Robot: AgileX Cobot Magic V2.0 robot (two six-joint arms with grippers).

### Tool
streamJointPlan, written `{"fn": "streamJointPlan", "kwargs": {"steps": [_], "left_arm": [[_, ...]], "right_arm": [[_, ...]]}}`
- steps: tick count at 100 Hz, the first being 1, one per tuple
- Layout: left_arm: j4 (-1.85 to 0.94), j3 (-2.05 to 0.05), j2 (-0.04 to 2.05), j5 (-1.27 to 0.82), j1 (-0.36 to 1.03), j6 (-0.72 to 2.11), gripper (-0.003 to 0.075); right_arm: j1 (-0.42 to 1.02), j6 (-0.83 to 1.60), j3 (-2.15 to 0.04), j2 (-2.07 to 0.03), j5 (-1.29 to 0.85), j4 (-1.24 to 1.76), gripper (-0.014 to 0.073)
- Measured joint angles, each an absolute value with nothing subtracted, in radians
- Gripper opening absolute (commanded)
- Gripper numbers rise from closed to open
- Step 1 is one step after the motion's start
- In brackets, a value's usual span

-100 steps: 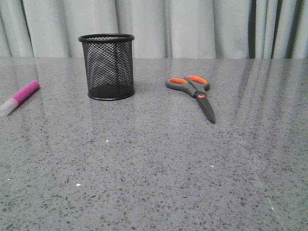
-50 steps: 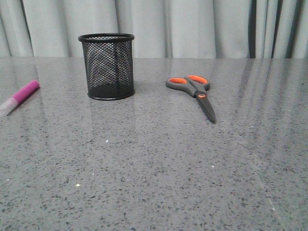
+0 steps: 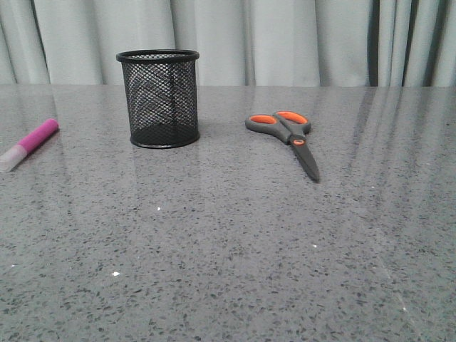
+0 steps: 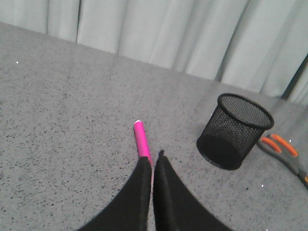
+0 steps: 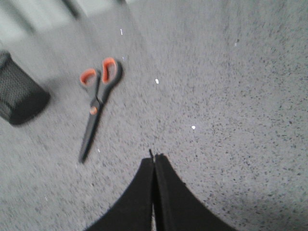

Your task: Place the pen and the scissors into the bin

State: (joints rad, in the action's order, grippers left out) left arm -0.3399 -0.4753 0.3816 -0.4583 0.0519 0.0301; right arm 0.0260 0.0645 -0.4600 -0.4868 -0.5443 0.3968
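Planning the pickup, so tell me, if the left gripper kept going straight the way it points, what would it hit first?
Most likely the pen: it lies directly ahead of the shut left gripper. How far above the table the gripper sits is unclear.

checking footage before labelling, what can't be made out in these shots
- Pen: its cap end is cut off by the front view's left edge; in the left wrist view the left gripper hides only its near end.
- Scissors: blades cut off by the left wrist frame edge.
- Bin: blurred and cropped in the right wrist view.
- Both arms: absent from the front view.
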Motion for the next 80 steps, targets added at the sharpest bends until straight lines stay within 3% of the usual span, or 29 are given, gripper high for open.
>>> {"fn": "streamJointPlan", "kwargs": {"steps": [22,30,37,56,68,80], "left_arm": [[-0.308,-0.635,0.584,-0.615,0.052,0.051,-0.0021],[-0.306,-0.653,0.628,-0.632,0.052,0.053,-0.0021],[-0.303,-0.663,0.662,-0.641,0.052,0.055,-0.0020],[-0.306,-0.666,0.737,-0.649,0.052,0.084,-0.0011],[-0.343,-0.666,0.783,-0.651,0.052,0.148,0.0076],[-0.396,-0.669,0.821,-0.651,0.052,0.199,0.0223]], "right_arm": [[0.026,0.118,-0.618,-0.673,-0.654,0.376,-0.0054],[0.026,0.123,-0.631,-0.705,-0.663,0.376,-0.0014],[0.026,0.124,-0.637,-0.720,-0.672,0.376,0.0071],[0.026,0.125,-0.638,-0.726,-0.694,0.376,0.0411],[0.026,0.125,-0.638,-0.726,-0.694,0.376,0.0433],[0.026,0.129,-0.638,-0.726,-0.694,0.376,0.0433]]}}
